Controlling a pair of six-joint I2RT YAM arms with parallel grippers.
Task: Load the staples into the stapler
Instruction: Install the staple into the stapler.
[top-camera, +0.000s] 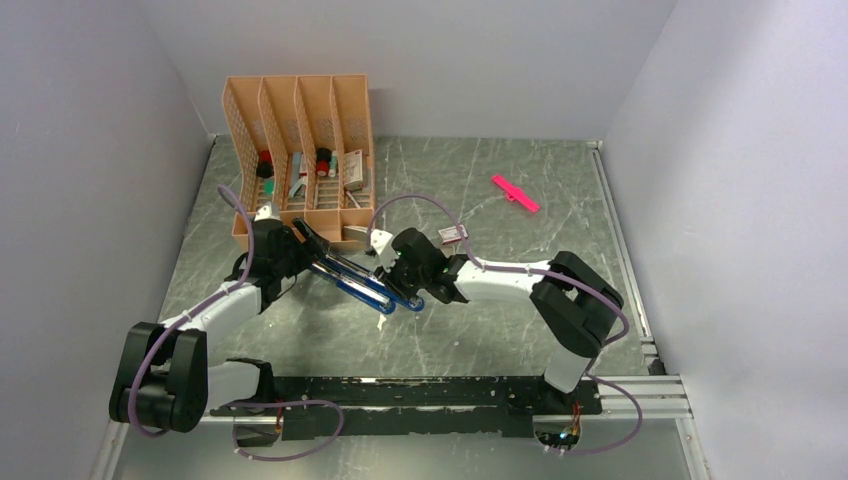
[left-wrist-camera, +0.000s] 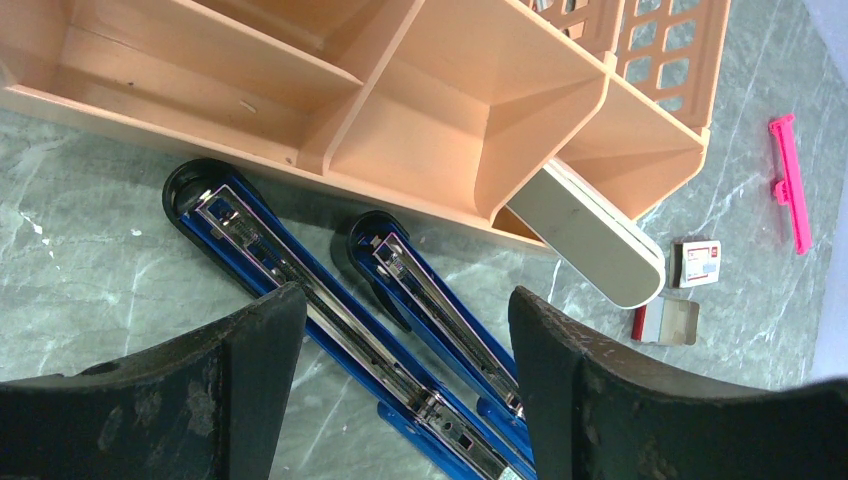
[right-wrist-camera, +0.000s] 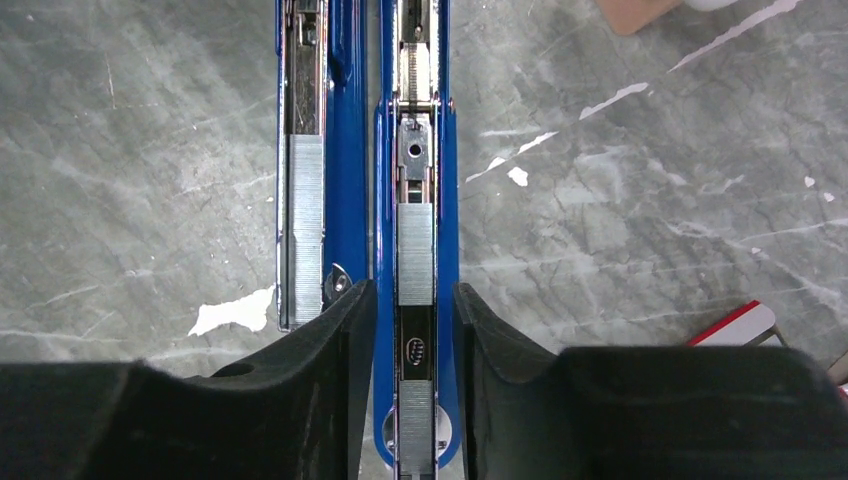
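Observation:
Two long blue staplers lie opened out on the table, side by side. In the right wrist view, silvery staples (right-wrist-camera: 415, 250) sit in the right stapler's channel, with another strip (right-wrist-camera: 415, 440) nearer me and one (right-wrist-camera: 302, 230) in the left stapler. My right gripper (right-wrist-camera: 415, 300) is open, its jaws straddling that right stapler close to its blue sides, holding nothing. My left gripper (left-wrist-camera: 400, 300) is wide open above both staplers, near their black ends (left-wrist-camera: 190, 190). The small staple box (left-wrist-camera: 697, 263) lies on the table to the right.
A peach desk organizer (top-camera: 300, 150) with several compartments stands just behind the staplers. A pale grey-white case (left-wrist-camera: 590, 230) leans out of its end slot. A pink plastic stick (top-camera: 515, 193) lies at the back right. An open red-edged tray (left-wrist-camera: 665, 322) sits next to the box.

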